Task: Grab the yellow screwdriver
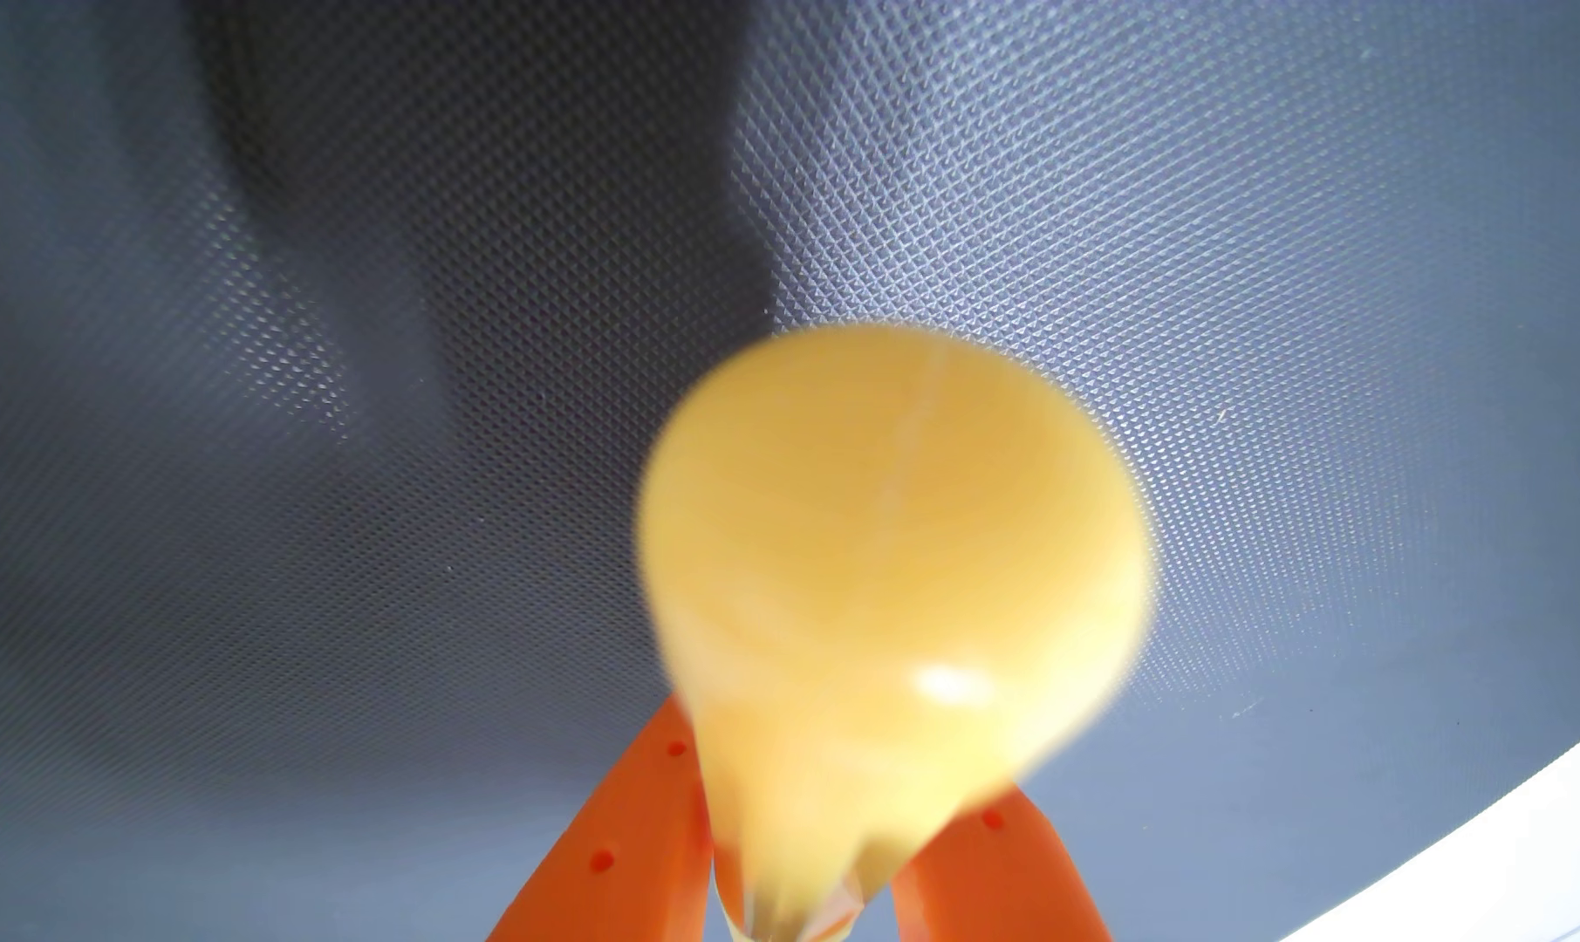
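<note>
A: What is filling the wrist view?

B: A grey textured mat (1130, 226) is spreading across everything, with a white edge (1565, 797) curving in at four o'clock. In front of it, the yellow screwdriver (895, 562) is sitting centre to six o'clock, its blurred handle butt bulging toward the lens.

A: And the gripper (795, 897)?

B: Its two orange fingers (623, 851) are rising from six o'clock and pinching the handle's narrow part between them.

A: So which step is this?

B: I'm judging the grab is made; next is lifting steadily without loosening.

A: Anything unclear?

B: The shaft and tip are hiding behind the handle, and I'm unable to tell whether it's clearing the mat.
</note>
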You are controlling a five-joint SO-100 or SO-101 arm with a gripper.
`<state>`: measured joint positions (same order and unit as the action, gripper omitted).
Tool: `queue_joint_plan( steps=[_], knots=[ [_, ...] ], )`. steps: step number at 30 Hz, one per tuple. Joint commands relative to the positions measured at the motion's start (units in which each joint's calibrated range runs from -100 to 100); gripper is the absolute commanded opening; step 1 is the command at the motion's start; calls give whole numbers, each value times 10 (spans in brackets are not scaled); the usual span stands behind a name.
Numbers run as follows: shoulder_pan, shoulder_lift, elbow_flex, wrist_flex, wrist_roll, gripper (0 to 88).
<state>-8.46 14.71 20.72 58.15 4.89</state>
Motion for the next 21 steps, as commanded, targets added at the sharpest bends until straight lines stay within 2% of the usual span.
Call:
queue_joint_plan(
  steps=[1,8,21],
  knots=[
    [-1,-3,-6,0,2,39],
    [-1,-3,-6,0,2,130],
    [2,-3,1,4,-1,123]
  ],
)
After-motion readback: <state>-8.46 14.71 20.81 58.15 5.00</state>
